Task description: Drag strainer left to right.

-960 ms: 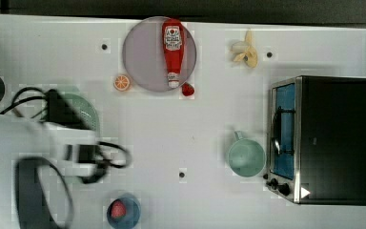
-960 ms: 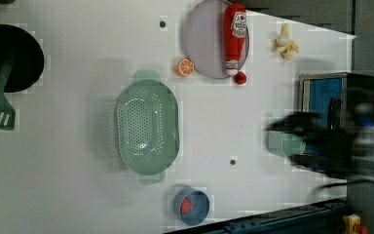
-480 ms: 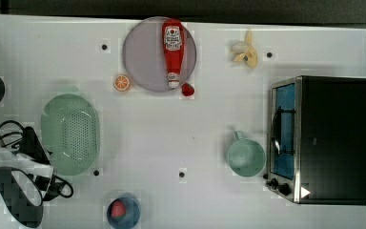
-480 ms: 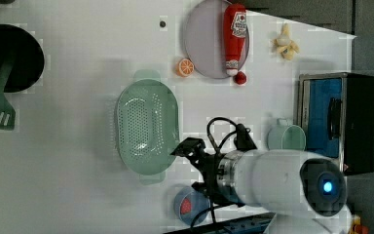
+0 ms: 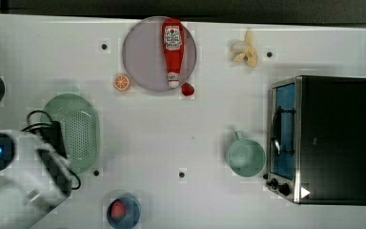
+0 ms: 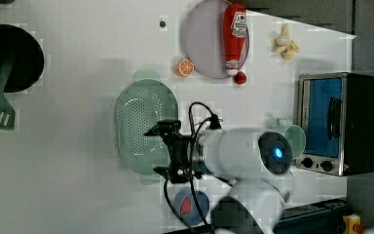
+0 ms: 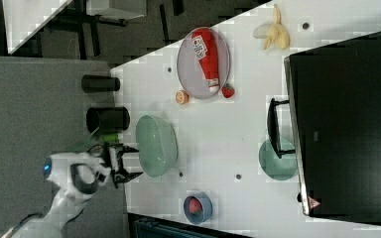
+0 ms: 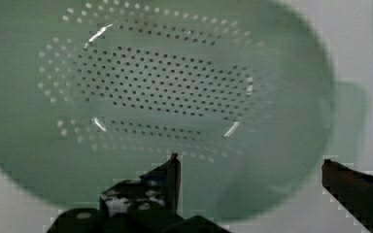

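While the strainer (image 5: 76,131) rests untouched on the white worktop (image 5: 181,133), the step in hand is judged to be the approach: the gripper (image 6: 168,152) hovers at the strainer with its jaws spread wide and nothing between them. In the top view the strainer lies toward the top view's left, below the orange slice (image 5: 121,82) and the grey plate (image 5: 145,57) that carries the ketchup bottle (image 5: 173,50), and well apart from the mint cup (image 5: 245,157) and the toaster oven (image 5: 324,138) on the top view's right. In the left view the gripper overlaps the strainer's rim on the left view's right side; whether it touches the rim cannot be told. In the wrist view the perforated bowl of the strainer (image 8: 150,92) lies beyond the jaws, one fingertip (image 8: 172,167) standing over the bowl's inner wall and the other off past the rim, so the rim falls between them. The next move, as judged, calls for lowering until the rim wall sits between the jaws, closing on it, then drawing the strainer across the open worktop toward the top view's right, stopping short of the cup.
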Tool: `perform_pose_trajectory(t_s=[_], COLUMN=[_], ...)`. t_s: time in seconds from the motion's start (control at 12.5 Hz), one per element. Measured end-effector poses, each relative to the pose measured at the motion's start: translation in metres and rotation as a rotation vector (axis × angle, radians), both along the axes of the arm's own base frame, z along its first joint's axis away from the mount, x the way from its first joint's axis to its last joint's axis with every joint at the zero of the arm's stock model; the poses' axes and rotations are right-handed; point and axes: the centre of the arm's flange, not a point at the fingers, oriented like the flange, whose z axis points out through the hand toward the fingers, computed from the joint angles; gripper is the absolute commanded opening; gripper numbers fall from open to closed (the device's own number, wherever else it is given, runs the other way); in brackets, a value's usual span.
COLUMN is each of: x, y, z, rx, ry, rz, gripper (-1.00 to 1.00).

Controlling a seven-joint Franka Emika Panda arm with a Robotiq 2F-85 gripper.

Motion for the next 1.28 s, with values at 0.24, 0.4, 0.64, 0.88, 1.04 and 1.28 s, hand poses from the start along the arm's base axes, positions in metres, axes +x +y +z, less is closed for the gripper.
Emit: perform_pose_trajectory(t_s=[0.24, 0.4, 0.64, 0.88, 1.04, 1.28], x=[0.014, 0.015, 0.021, 0.019, 0.017, 0.010], y=[-0.046, -0.072, -0.080, -0.083, -0.076, -0.078], z=[-0.067, -0.093, -0.112, -0.119, -0.117, -0.122], rx=[-0.020, -0.040, -0.009, -0.038, -0.027, -0.045], ry=[0.031, 0.049, 0.045, 0.044, 0.033, 0.036], rz=[-0.097, -0.142, -0.196, -0.184, -0.180, -0.153], gripper=[1.00, 1.00, 1.00, 1.00, 1.00, 1.00])
